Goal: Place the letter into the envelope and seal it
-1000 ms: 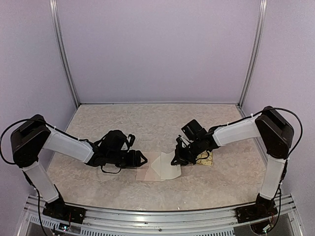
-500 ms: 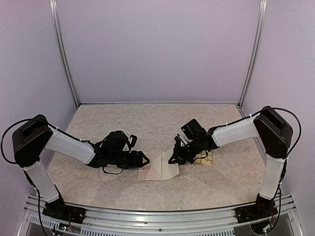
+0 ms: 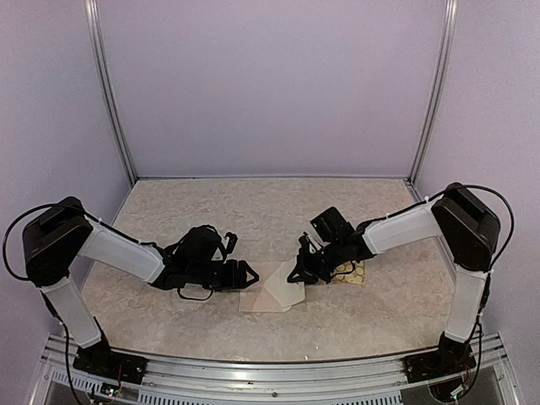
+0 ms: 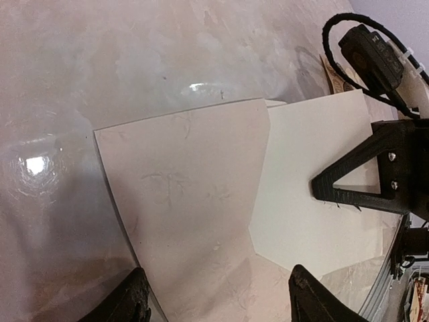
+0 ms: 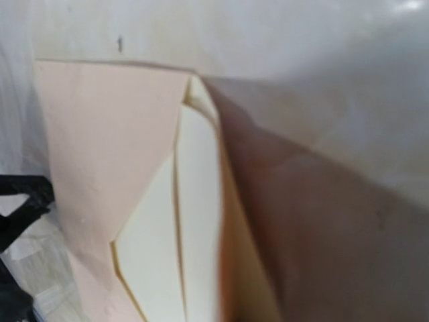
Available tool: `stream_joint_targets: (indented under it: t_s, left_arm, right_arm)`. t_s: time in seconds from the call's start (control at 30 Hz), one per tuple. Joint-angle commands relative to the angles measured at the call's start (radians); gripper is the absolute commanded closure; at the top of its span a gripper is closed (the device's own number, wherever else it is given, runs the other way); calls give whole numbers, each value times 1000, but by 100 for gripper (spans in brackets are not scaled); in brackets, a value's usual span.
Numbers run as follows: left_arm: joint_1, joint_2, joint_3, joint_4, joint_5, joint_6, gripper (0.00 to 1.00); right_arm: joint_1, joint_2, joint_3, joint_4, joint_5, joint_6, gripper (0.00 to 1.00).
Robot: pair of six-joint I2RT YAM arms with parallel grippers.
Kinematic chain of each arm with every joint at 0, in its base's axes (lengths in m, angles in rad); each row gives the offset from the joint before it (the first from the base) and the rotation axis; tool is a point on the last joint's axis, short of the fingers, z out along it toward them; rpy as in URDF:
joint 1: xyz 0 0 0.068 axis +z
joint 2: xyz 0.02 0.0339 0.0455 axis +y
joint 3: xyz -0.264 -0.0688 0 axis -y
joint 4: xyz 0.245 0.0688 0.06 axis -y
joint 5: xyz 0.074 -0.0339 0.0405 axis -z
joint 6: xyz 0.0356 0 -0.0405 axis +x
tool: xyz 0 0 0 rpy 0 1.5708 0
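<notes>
Both grippers sit low over the table (image 3: 253, 211), close to each other. The left gripper (image 3: 246, 274) is open wide and holds nothing. Its fingers (image 4: 134, 302) hang just above the envelope's near edge. The right gripper (image 3: 295, 273) is shut tight and seems to pinch the edge of the flap (image 3: 284, 283).

The table is pale and mottled like stone, and it shines a little under the light. Plain lilac walls (image 3: 270, 84) stand on three sides, with thin metal posts (image 3: 110, 101) in the back corners.

The envelope (image 3: 263, 295) lies between the two grippers, near the front of the table. It is pale pink on the outside and cream on the inside. Its body is flat on the table. The flap is open and lifted on the right side. A tan sticker sheet (image 3: 353, 272) lies just right of the right gripper.
</notes>
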Motion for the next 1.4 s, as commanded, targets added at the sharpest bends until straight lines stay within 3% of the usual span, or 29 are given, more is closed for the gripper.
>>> stream_joint_targets:
  t_s: [0.0,0.4,0.67,0.8,1.37]
  left_arm:
    - [-6,8,-32,-76,7,-5,33]
    - [-14,15,-41,-37,30,-35,33]
    - [-2,-90,-51,-117,-25,-25,33]
    - [-1,-128,-54,-119,-17,-30,32]
    - [-1,-58,-72,-49,22,-54,33]
  right_arm:
    - [21,23,20,21,-12,-4,100]
    - [47,72,103,-15,-11,-25,100]
    - [47,-33,147,-288,136,-145,55]
    - [53,-62,165,-408,215,-195,44]
    - [87,-38,153,-411,235,-181,51]
